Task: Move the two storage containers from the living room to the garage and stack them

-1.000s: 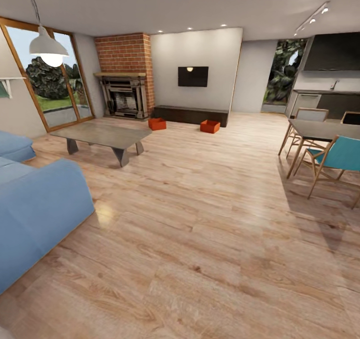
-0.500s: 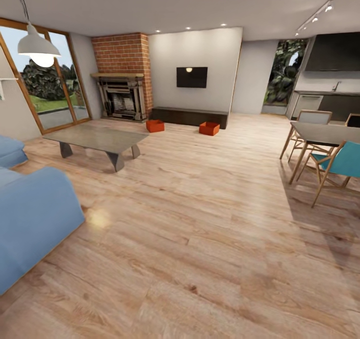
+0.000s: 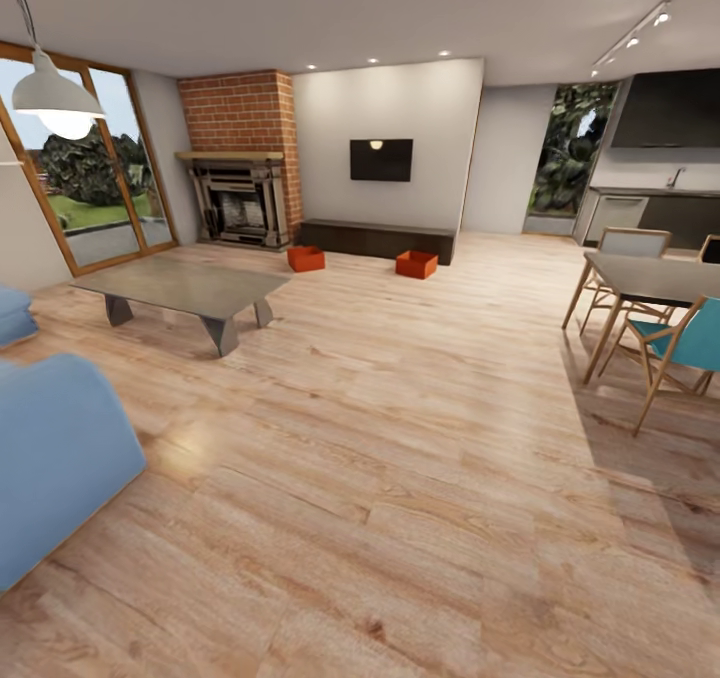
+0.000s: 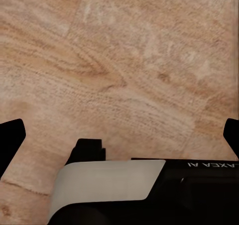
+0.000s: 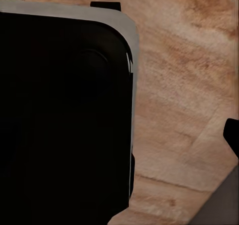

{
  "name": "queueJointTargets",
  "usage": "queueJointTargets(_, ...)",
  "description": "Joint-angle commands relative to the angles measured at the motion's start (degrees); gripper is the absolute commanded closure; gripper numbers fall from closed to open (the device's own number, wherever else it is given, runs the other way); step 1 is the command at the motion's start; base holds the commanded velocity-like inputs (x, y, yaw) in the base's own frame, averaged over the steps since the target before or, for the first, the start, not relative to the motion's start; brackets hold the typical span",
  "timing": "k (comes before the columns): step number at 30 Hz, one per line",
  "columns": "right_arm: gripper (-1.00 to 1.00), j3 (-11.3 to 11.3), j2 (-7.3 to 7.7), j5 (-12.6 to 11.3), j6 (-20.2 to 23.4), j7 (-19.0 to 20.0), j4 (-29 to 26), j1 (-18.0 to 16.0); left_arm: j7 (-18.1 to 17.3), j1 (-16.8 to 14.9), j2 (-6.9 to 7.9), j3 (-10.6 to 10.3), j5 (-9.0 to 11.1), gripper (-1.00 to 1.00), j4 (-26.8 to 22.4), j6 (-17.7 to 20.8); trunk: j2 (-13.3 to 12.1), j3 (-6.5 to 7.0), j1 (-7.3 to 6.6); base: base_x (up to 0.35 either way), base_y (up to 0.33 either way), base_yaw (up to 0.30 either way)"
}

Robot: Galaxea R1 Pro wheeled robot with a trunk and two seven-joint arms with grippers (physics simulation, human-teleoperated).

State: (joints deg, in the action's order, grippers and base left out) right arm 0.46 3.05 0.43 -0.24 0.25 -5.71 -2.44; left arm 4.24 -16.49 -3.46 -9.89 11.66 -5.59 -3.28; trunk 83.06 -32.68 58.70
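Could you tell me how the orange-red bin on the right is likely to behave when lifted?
The right orange-red open-top plastic bin looks empty and boxy, so probably light. It sits flat on the light wood plank floor, so rolling seems unlikely. Wall stiffness cannot be judged from here.

Sofa cut by edge; containers' contents too small.

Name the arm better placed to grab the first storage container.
Neither yet: the left container and right container sit far off by the dark cabinet. Likely left arm for the first, right for the second.

two orange-red storage containers, light wood plank floor, red brick fireplace, blue sofa, teal chair.
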Motion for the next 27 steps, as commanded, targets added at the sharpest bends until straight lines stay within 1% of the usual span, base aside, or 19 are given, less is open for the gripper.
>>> queueJointTargets(1, -1.0, 0.0, -0.01, 0.1, 0.0, 0.0, 0.0, 0.0, 0.2, 0.0, 0.0, -0.5, 0.5, -1.0, 0.1, -0.2, 0.0, 0.02, 0.03, 0.344, -0.124, 0.0)
queueJointTargets(27, -1.0, 0.1, -0.11, 0.1, 0.0, 0.0, 0.0, 0.0, 0.2, 0.0, -0.05, -0.5, 0.6, -1.0, 0.1, -0.2, 0.0, 1.01, 0.03, 0.344, -0.124, 0.0)
